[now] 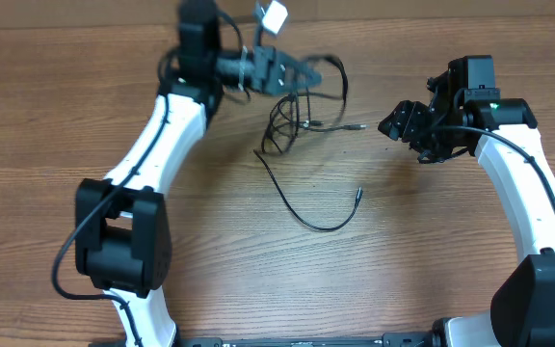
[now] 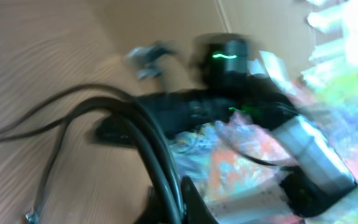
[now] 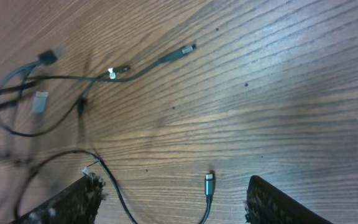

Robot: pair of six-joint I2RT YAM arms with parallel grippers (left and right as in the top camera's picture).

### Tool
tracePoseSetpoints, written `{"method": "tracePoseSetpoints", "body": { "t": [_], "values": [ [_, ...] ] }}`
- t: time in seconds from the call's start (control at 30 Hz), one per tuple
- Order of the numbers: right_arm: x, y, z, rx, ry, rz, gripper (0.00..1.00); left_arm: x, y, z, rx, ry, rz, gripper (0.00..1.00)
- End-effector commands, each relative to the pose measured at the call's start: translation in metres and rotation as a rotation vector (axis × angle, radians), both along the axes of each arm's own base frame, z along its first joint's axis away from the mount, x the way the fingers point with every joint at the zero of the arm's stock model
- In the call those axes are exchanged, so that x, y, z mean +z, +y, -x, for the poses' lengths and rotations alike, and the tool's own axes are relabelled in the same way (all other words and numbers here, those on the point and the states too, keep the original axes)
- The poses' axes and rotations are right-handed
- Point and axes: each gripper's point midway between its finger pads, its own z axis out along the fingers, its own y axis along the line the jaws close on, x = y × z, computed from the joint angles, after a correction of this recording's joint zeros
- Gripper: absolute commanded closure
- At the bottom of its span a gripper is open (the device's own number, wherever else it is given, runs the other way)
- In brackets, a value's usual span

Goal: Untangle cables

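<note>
A tangle of dark cables (image 1: 287,120) lies at the table's back middle. One long black cable (image 1: 306,210) trails forward and ends in a plug (image 1: 358,194). Another plug end (image 1: 357,126) points right. My left gripper (image 1: 302,72) is shut on a bundle of black cables (image 2: 148,143), lifted above the table; this view is blurred. Its white wrist camera sticks up behind it. My right gripper (image 1: 393,123) is open and empty, hovering right of the tangle. Between its fingers (image 3: 173,199) I see the USB-C plug (image 3: 209,182) on the wood.
The wooden table (image 1: 432,251) fills the view. In the right wrist view a grey cable with a plug (image 3: 185,48) and a small white connector (image 3: 40,101) lie on the wood. The left wrist view shows the right arm (image 2: 247,93) and colourful clutter beyond.
</note>
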Motion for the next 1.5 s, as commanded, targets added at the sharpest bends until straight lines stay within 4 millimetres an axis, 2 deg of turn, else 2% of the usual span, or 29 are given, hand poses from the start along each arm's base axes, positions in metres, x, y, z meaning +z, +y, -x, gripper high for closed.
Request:
{"method": "tracePoseSetpoints", "body": {
  "t": [0.0, 0.07, 0.13, 0.23, 0.27, 0.33, 0.4, 0.47, 0.53, 0.57, 0.63, 0.8, 1.0, 1.17, 1.27, 1.33, 1.4, 1.43, 1.47],
  "values": [
    [-0.001, 0.0, 0.0, 0.012, -0.007, 0.009, 0.27, -0.079, 0.015, -0.044, 0.358, -0.117, -0.39, 0.96],
    [-0.001, 0.0, 0.0, 0.012, -0.006, 0.009, 0.27, -0.108, 0.03, -0.049, 0.438, -0.111, -0.562, 0.96],
    [-0.001, 0.0, 0.0, 0.011, -0.007, 0.008, 0.26, -0.126, 0.039, -0.041, 0.437, -0.117, -0.687, 0.96],
    [-0.001, 0.0, -0.001, 0.013, -0.012, 0.009, 0.23, -0.137, 0.057, -0.037, 0.452, -0.135, -0.849, 0.96],
    [0.0, 0.0, -0.003, 0.013, -0.018, 0.008, 0.22, -0.139, 0.073, -0.037, 0.478, -0.154, -0.968, 0.96],
    [0.0, 0.0, -0.004, 0.013, -0.022, 0.008, 0.2, -0.133, 0.092, -0.038, 0.505, -0.181, -1.105, 0.94],
    [0.0, 0.0, -0.004, 0.013, -0.022, 0.008, 0.19, -0.105, 0.117, -0.036, 0.536, -0.234, -1.288, 0.85],
    [0.0, 0.0, -0.004, 0.013, -0.022, 0.009, 0.19, -0.085, 0.125, -0.035, 0.558, -0.249, -1.338, 0.71],
    [0.0, 0.0, -0.003, 0.013, -0.021, 0.009, 0.18, -0.066, 0.126, -0.032, 0.562, -0.253, -1.335, 0.53],
    [0.0, 0.0, -0.003, 0.013, -0.019, 0.008, 0.16, -0.058, 0.125, -0.03, 0.554, -0.254, -1.326, 0.35],
    [-0.001, 0.0, -0.002, 0.013, -0.014, 0.008, 0.15, -0.051, 0.124, -0.023, 0.5, -0.28, -1.334, 0.28],
    [-0.001, 0.0, -0.001, 0.013, -0.009, 0.008, 0.14, -0.059, 0.121, -0.017, 0.432, -0.288, -1.342, 0.25],
    [-0.002, 0.0, 0.001, 0.013, -0.002, 0.009, 0.12, -0.1, 0.092, -0.028, 0.347, -0.234, -1.255, 0.27],
    [-0.002, 0.0, 0.001, 0.013, -0.003, 0.009, 0.12, -0.129, 0.084, -0.05, 0.354, -0.243, -1.248, 0.24],
    [-0.001, 0.0, -0.001, 0.013, -0.009, 0.008, 0.11, -0.153, 0.071, -0.068, 0.358, -0.262, -1.224, 0.25],
    [-0.001, 0.0, -0.001, 0.013, -0.01, 0.008, 0.11, -0.16, 0.06, -0.071, 0.332, -0.27, -1.176, 0.28],
    [-0.001, 0.0, -0.001, 0.013, -0.01, 0.008, 0.11, -0.16, 0.047, -0.072, 0.281, -0.31, -1.11, 0.87],
    [-0.001, 0.0, -0.001, 0.013, -0.01, 0.009, 0.11, -0.157, 0.047, -0.075, 0.3, -0.312, -1.108, 0.96],
    [-0.001, 0.0, -0.001, 0.013, -0.01, 0.009, 0.11, -0.151, 0.047, -0.077, 0.316, -0.312, -1.106, 0.96]
  ]
}}
